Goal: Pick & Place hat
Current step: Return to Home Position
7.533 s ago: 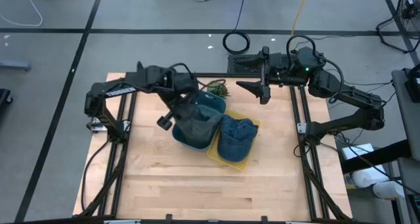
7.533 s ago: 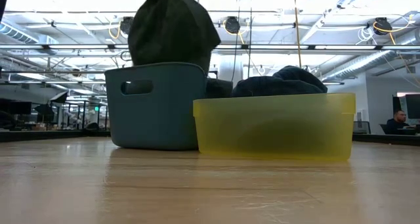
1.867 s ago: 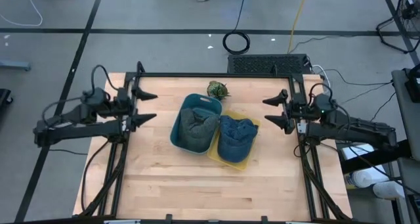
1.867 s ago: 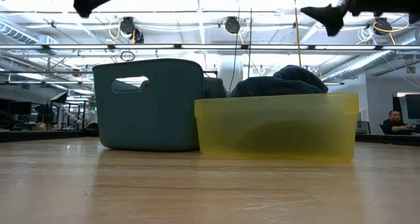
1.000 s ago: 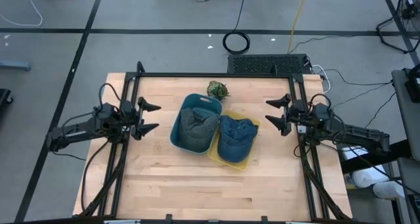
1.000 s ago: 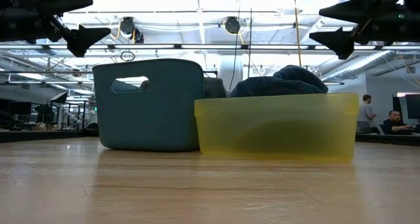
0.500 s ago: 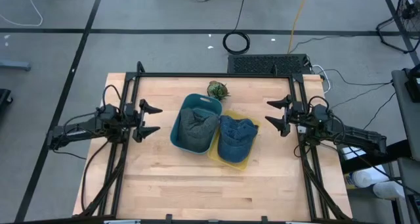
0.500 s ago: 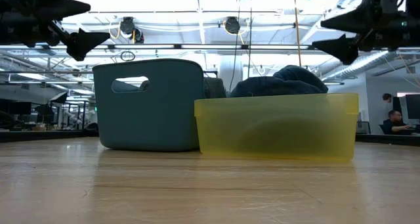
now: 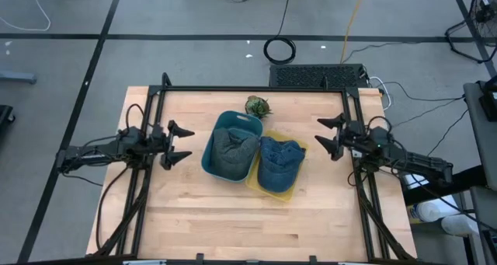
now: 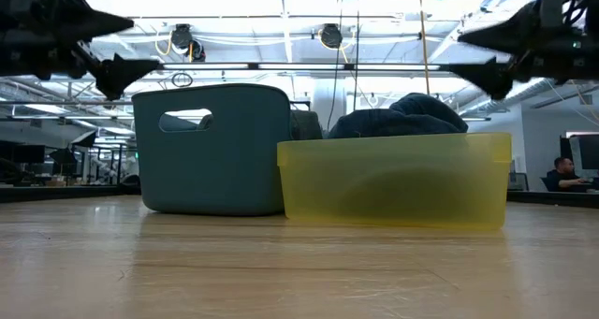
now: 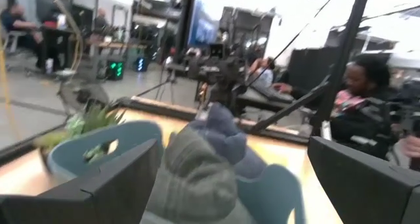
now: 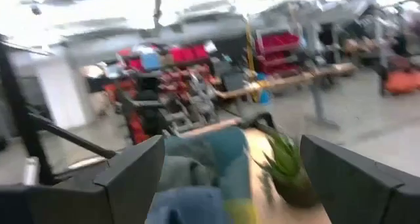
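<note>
A: Left gripper?
B: At the table's left edge, left of the blue bin and well apart from it. Fingers apart, holding nothing. In the low view it hangs above the table at the upper left.

A: Right gripper?
B: At the right edge, right of the yellow bin, clear of it. Fingers spread, nothing between them. The low view has it up high on the right.

A: Where's the black cap?
B: Inside the blue bin, bunched up and filling most of it. The left wrist view shows it as a grey-green mound rising above the bin's rim.

A: More than one cap in there?
B: Can't tell, it's one dark heap from above.

A: The yellow bin?
B: It touches the blue bin's right side and holds a blue cap. In the low view the two bins stand side by side, blue and yellow, with the blue cap heaped over the yellow rim.

A: Anything else on the table?
B: A small plant just behind the blue bin, near the far edge. The right wrist view is blurred, but the plant shows.

A: People?
B: Several people sit in the room beyond, in the left wrist view.
</note>
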